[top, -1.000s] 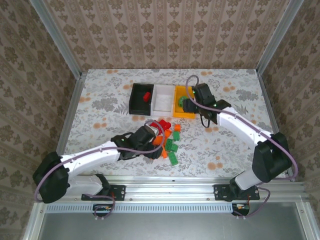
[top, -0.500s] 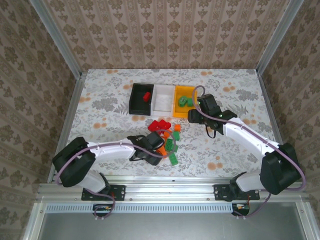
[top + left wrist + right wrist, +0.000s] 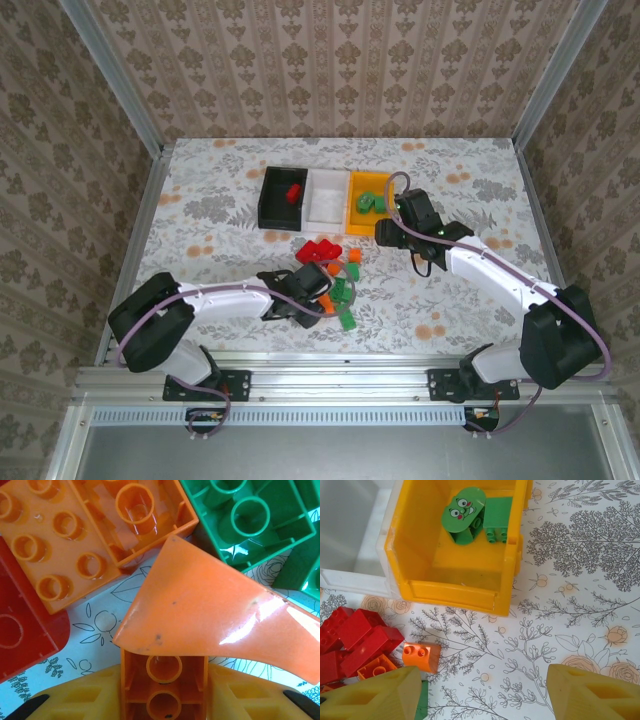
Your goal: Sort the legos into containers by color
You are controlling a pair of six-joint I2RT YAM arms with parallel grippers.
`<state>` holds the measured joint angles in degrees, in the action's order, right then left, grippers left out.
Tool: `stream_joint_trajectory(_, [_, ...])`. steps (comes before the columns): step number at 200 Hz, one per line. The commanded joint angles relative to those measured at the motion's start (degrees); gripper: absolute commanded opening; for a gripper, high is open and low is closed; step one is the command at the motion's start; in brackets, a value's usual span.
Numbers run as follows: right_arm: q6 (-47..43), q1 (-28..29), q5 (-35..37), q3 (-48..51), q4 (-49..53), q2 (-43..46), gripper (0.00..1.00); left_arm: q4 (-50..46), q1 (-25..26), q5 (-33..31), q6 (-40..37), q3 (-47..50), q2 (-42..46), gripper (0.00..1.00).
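Observation:
The legos (image 3: 335, 275) lie in a loose pile of red, orange and green bricks at mid-table. My left gripper (image 3: 312, 300) sits low at the pile's near left. In the left wrist view its yellow fingers (image 3: 75, 700) are shut on an orange brick (image 3: 164, 685), partly hidden under a smooth curved orange piece (image 3: 215, 615). My right gripper (image 3: 485, 702) hangs open and empty over bare table, just in front of the yellow bin (image 3: 450, 587). That bin holds a green face piece (image 3: 465, 510) and a green brick (image 3: 497, 517). The black bin (image 3: 270, 200) holds a red brick (image 3: 294, 192). The white bin (image 3: 327, 200) stands between the other two.
Around the left gripper lie an orange studded plate (image 3: 60, 550), a green brick (image 3: 245, 520) and a red brick (image 3: 20, 635). Left of the right gripper are red bricks (image 3: 355, 635) and a small orange brick (image 3: 421, 656). Metal rails border the table.
My right gripper has drawn back from over the yellow bin, leaving a green piece inside. My left arm has swung and its gripper has settled lower at the pile's near edge.

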<state>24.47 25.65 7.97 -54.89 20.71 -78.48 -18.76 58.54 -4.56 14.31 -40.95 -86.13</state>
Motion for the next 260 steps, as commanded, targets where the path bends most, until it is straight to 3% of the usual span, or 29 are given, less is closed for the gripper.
stream_joint_trajectory(1, [1.17, -0.16, -1.83, 0.86, -1.52, 0.57, 0.68, 0.21, 0.82, -1.65, -0.63, 0.96, 1.13, 0.38])
stream_joint_trajectory(28, [0.93, -0.2, -1.2, 0.83, -1.13, 0.95, 0.68, -3.7, 2.72, -3.3, 0.49, -0.46, 3.07, 0.31])
stream_joint_trajectory(121, [1.1, -0.25, -0.87, 1.21, -1.86, 1.0, 0.68, -12.6, 5.14, -5.47, 0.51, -6.46, 8.9, 0.3])
stream_joint_trajectory(136, [1.34, -0.25, -0.87, 1.46, -2.15, 1.04, 0.68, -12.39, 3.77, -6.27, -1.63, -8.93, 10.8, 0.3])
stream_joint_trajectory(157, [2.27, -0.25, -0.98, 2.19, -2.92, 0.76, 0.68, -10.93, -2.23, -3.85, -4.66, -13.96, 10.14, 0.28])
stream_joint_trajectory(214, [4.4, -0.34, -1.68, 4.71, -6.25, 0.13, 0.68, -7.8, -15.46, -3.09, -9.74, -36.92, -10.0, 0.26])
stream_joint_trajectory(260, [4.93, -0.36, -1.25, 6.89, -8.04, 0.55, 0.67, -12.22, -17.58, -10.48, -10.17, -58.53, -29.85, 0.27])
